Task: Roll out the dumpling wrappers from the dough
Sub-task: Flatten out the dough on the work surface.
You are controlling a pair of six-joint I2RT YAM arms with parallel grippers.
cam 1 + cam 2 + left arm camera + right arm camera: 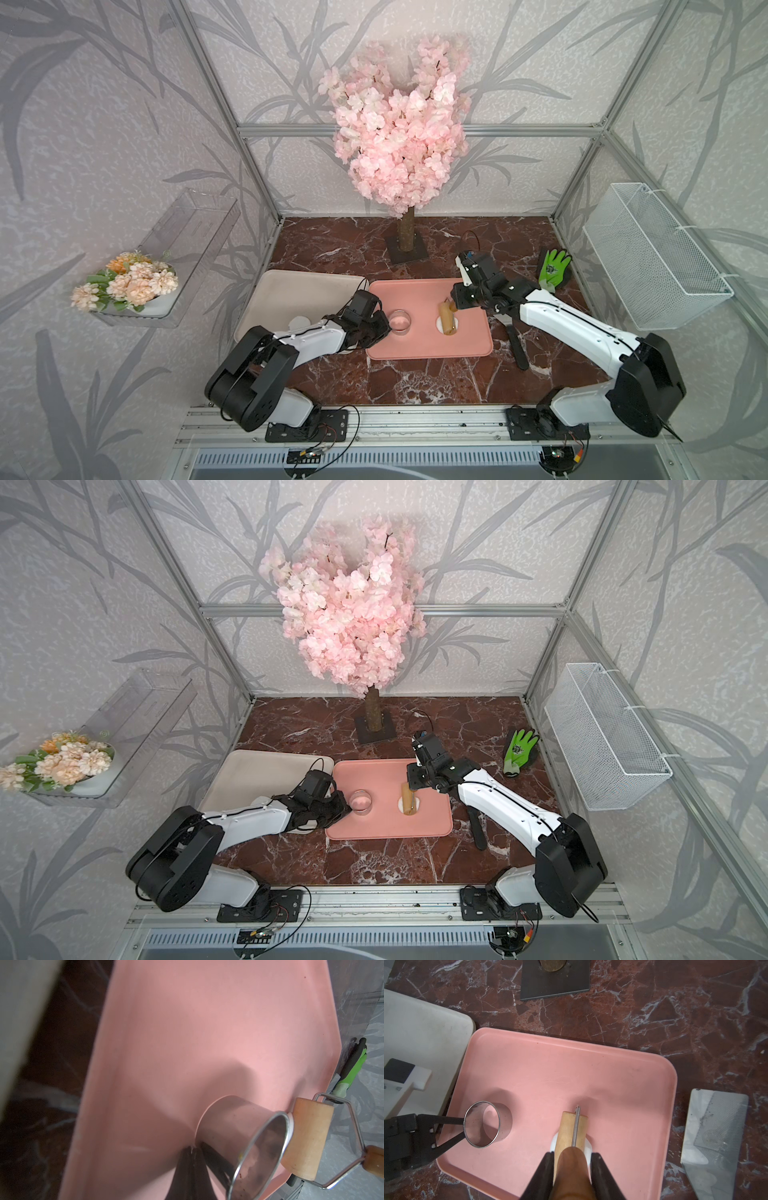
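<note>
Your left arm stretches low over the near corner of the beige tray (299, 291). The left gripper (192, 1148) sits at the left edge of the pink tray (415, 293), fingers pressed together. Its tips rest against the outer wall of the ring cutter (228, 1122), which stands upright on the pink tray; whether they nip that wall, you can't tell.

Your right arm comes in from the near right with the wrist bent down. The right gripper (572, 1156) is clamped on the wooden handle of the rolling pin (569, 1126). The roller lies on the dough (588, 1148), a flat white patch to the right of the cutter and apart from it.

A pale round dumpling wrapper (300, 323) lies on the beige tray, just beside your left forearm. A scraper (517, 347) lies on the marble to the right of the pink tray, partly under your right forearm. A green glove (555, 268) lies behind it.
</note>
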